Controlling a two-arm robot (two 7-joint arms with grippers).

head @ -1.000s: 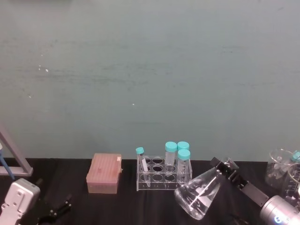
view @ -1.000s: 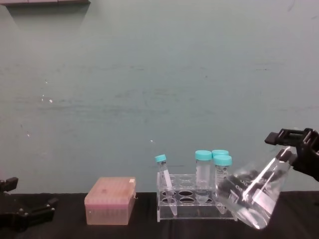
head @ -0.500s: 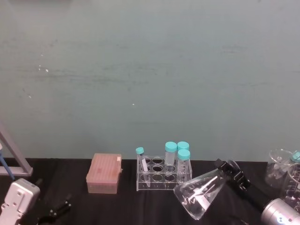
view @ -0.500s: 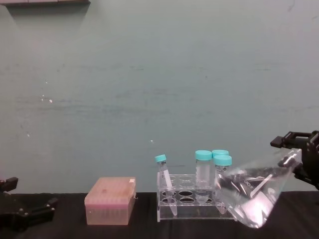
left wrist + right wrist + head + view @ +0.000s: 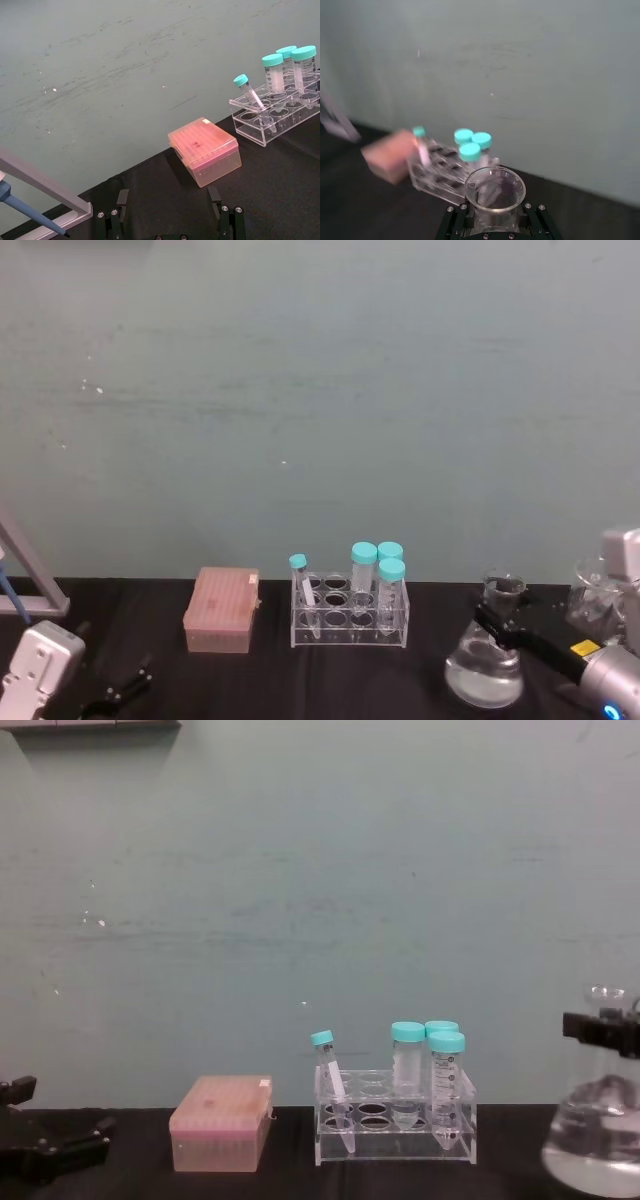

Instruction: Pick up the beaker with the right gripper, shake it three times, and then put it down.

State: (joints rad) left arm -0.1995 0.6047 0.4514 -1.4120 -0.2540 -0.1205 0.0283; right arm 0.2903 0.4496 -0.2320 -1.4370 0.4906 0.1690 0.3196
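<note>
The beaker (image 5: 485, 668) is a clear conical flask with liquid in its wide base, standing upright on the right, to the right of the tube rack. My right gripper (image 5: 497, 625) is shut on its neck just under the flared rim. From the side, the beaker (image 5: 598, 1145) sits low by the black tabletop with the right gripper (image 5: 603, 1030) across its neck; I cannot tell if the base touches. In the right wrist view the beaker rim (image 5: 495, 186) sits between the black fingers (image 5: 461, 212). My left gripper (image 5: 169, 201) is parked open at the near left, also seen as the left gripper (image 5: 50, 1150).
A clear rack (image 5: 350, 625) of teal-capped tubes stands mid-table, with a pink tip box (image 5: 222, 610) to its left. More glassware (image 5: 600, 602) crowds the far right, close behind the right arm. A pipette stand (image 5: 25, 580) is at the left edge.
The beaker has swung from a steep tilt to upright and moved right and lower with the right gripper. The left arm has not moved.
</note>
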